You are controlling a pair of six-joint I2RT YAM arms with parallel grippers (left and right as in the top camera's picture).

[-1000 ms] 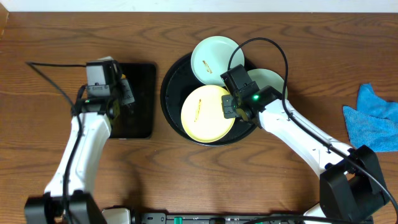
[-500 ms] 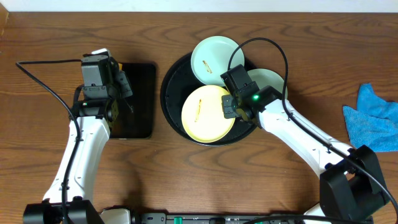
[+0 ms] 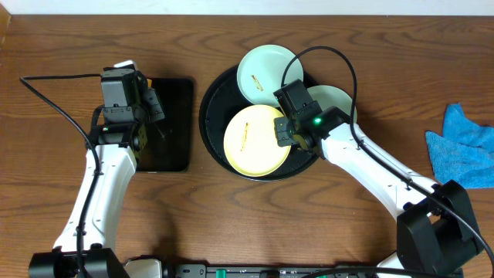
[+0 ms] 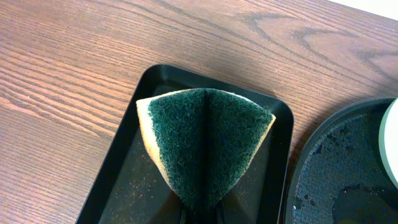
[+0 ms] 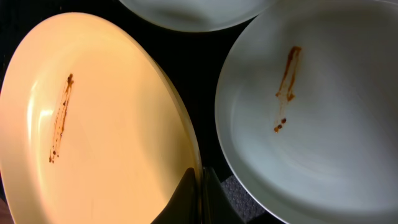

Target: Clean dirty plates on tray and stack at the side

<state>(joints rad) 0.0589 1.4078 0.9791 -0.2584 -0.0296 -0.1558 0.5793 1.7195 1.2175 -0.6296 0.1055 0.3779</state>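
Since a second ago the left arm has risen a little; the right arm and all three plates are as they were.

Seen from above, the left gripper [image 3: 152, 108] hangs over the rectangular black tray [image 3: 176, 127]. Its wrist view shows what the overhead barely does: the claw pinches a green-faced sponge [image 4: 205, 143] folded double, with crumbs on the tray below.

The right gripper [image 5: 200, 194] is pressed together on the rim of the yellow plate [image 5: 106, 124], which is held up above the round black tray [image 3: 210, 116]. The wrist hides that grip from above. Only the right wrist view shows the brown streaks clearly — one on the yellow plate, one on the mint-blue plate [image 5: 311, 112] just beside it.

A pinch at the rim alone is risky, I judge: lifted, the plate could pivot and slip, or knock its mint neighbour. The doubled sponge may also spring loose under scrubbing pressure.
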